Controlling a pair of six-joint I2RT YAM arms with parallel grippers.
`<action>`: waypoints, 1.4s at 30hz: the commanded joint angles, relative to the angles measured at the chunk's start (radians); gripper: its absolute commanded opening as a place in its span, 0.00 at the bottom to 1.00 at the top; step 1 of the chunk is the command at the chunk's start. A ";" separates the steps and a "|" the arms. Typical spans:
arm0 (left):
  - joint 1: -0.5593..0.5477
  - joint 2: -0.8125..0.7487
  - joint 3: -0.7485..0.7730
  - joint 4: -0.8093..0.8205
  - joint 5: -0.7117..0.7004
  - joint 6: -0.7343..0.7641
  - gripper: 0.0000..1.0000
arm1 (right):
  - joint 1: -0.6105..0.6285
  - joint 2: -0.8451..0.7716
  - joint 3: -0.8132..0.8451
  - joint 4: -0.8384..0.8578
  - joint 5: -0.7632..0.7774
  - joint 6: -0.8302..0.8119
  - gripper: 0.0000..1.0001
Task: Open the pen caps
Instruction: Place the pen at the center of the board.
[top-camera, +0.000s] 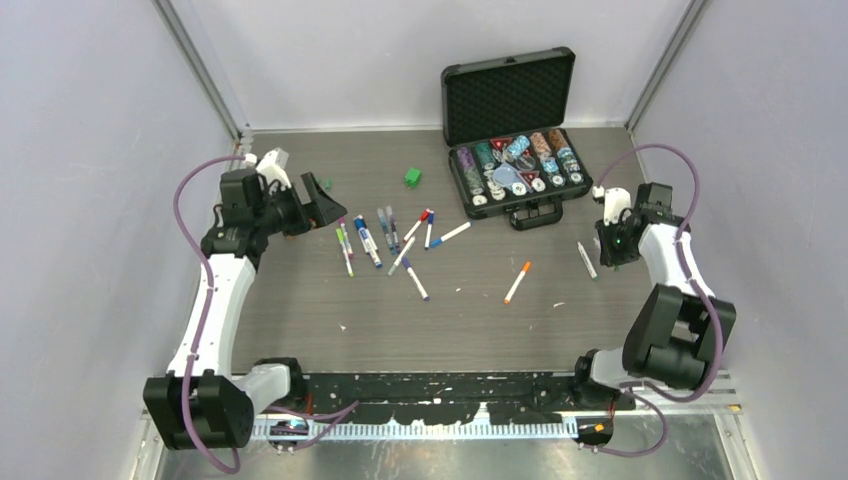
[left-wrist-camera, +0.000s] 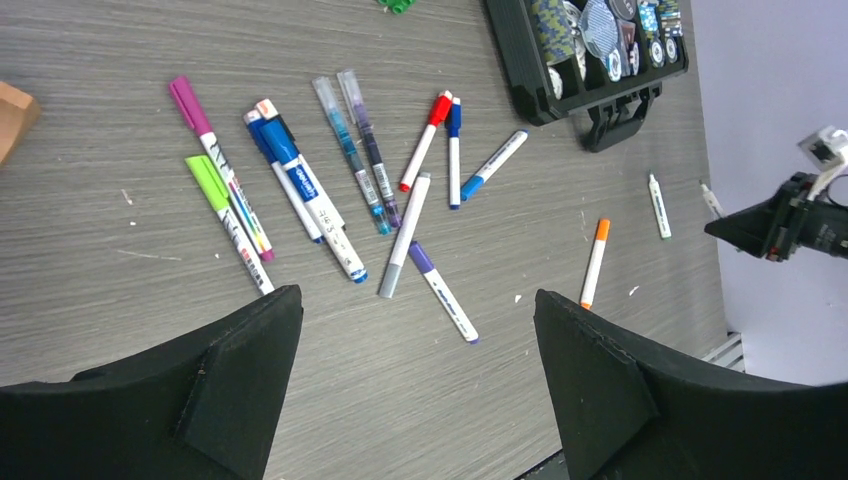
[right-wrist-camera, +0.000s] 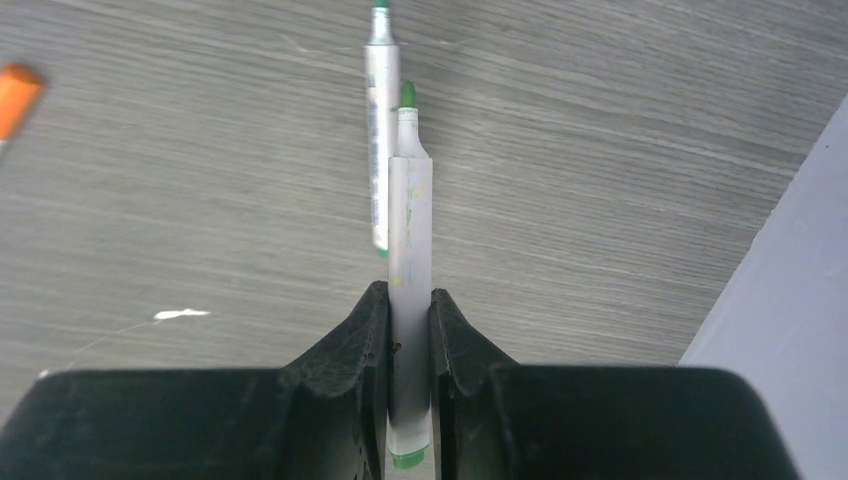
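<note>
Several pens (top-camera: 385, 238) lie loose mid-table, capped in pink (left-wrist-camera: 188, 103), lime (left-wrist-camera: 208, 180), red (left-wrist-camera: 440, 107), purple (left-wrist-camera: 421, 257) and orange (left-wrist-camera: 602, 229). My left gripper (top-camera: 322, 203) hangs at the table's left, above and left of the cluster. In the left wrist view it (left-wrist-camera: 415, 300) is open and empty over bare wood just below the pens. My right gripper (right-wrist-camera: 410, 292) is shut on a white-barrelled pen (right-wrist-camera: 410, 230) whose green tip is bare. It sits low at the right (top-camera: 612, 243), beside a green-tipped pen (right-wrist-camera: 378, 150) lying on the table.
An open black case (top-camera: 515, 215) of poker chips stands at the back right. A small green cube (top-camera: 412, 177) sits behind the pens. An orange-capped pen (top-camera: 517, 282) lies alone between the cluster and the right arm. Grey walls close in both sides.
</note>
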 joint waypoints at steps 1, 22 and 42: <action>-0.004 -0.031 0.025 0.030 0.015 0.022 0.89 | -0.016 0.094 0.013 0.104 0.101 -0.045 0.05; -0.004 -0.026 0.023 0.027 0.010 0.025 0.89 | -0.020 0.359 0.147 0.134 0.093 -0.027 0.23; -0.004 -0.031 0.026 0.025 0.008 0.028 0.89 | -0.019 0.353 0.163 0.129 0.098 -0.008 0.42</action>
